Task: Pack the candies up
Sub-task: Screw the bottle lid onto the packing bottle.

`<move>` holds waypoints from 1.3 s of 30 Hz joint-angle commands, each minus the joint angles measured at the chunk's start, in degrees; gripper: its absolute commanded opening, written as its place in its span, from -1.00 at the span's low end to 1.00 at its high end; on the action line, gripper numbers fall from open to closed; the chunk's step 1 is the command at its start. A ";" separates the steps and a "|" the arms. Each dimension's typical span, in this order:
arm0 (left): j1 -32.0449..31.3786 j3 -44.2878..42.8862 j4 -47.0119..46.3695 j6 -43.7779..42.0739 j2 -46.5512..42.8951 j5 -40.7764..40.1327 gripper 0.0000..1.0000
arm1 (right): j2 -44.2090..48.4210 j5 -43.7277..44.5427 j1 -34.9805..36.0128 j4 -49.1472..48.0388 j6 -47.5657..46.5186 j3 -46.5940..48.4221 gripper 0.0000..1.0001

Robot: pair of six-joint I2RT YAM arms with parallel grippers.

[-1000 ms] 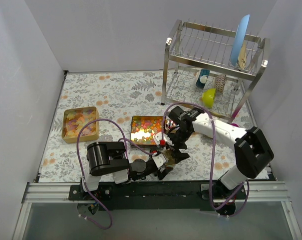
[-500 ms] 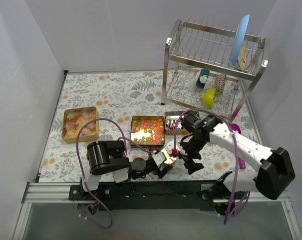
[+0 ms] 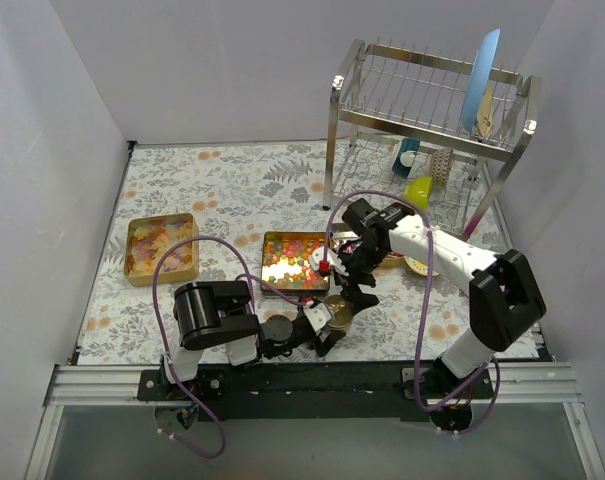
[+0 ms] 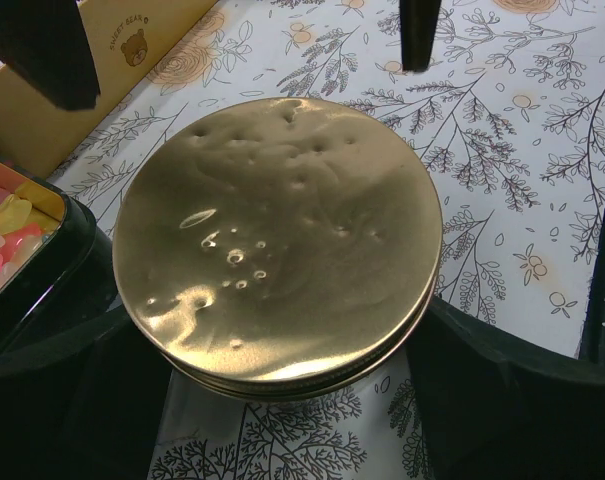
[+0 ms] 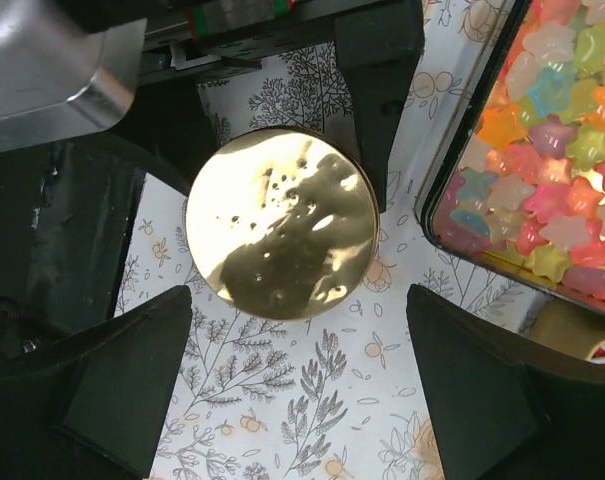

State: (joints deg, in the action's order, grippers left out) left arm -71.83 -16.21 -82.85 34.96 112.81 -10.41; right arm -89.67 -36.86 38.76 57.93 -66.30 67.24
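A jar with a round gold lid [image 3: 339,312] stands on the floral cloth near the front. My left gripper [image 3: 327,322] is shut on the jar, with a finger [image 4: 512,400] at each side of it. My right gripper [image 3: 350,292] hangs open above it, and the lid [image 5: 282,222] lies just beyond its spread fingers [image 5: 112,390]. The candies [image 3: 294,258] are glossy star gummies in a square tin. Pastel star gummies [image 5: 552,170] show in a tin at the right of the right wrist view. More pale gummies [image 3: 160,245] fill a tin at the left.
A steel dish rack [image 3: 427,130] with a blue plate [image 3: 479,80] and a yellow bowl [image 3: 418,192] stands at the back right. A cardboard box [image 4: 92,60] shows behind the lid. White walls close in the sides, and the rail [image 3: 302,385] runs along the front.
The right arm swung out to the right half a second ago, then came back left, and its open gripper is over the gold lid again. The left gripper has kept hold of the jar.
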 commanded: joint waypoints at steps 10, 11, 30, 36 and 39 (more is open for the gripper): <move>0.38 3.02 -0.30 -4.90 4.87 -2.59 -1.00 | -4.03 -2.69 2.98 6.93 -12.10 1.75 0.90; 0.38 2.94 -0.21 -4.73 4.96 -2.59 -1.00 | -3.85 -2.78 3.07 6.84 -12.01 1.49 0.90; 0.55 2.50 1.81 -2.09 4.78 -3.91 -1.00 | 6.52 -0.93 4.13 -0.79 -2.53 -12.57 0.85; 0.55 2.32 1.99 -2.09 5.22 -4.09 -1.00 | 8.37 0.29 5.53 -7.56 3.80 -15.55 0.79; 0.55 2.23 1.90 -2.09 5.31 -4.00 -1.00 | 8.72 1.35 6.15 -10.02 6.70 -17.05 0.69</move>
State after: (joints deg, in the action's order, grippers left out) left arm -72.47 -16.97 -82.83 35.14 113.27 -9.45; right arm -81.91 -34.59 43.11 45.25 -67.05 53.65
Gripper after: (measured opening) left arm 0.810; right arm 0.879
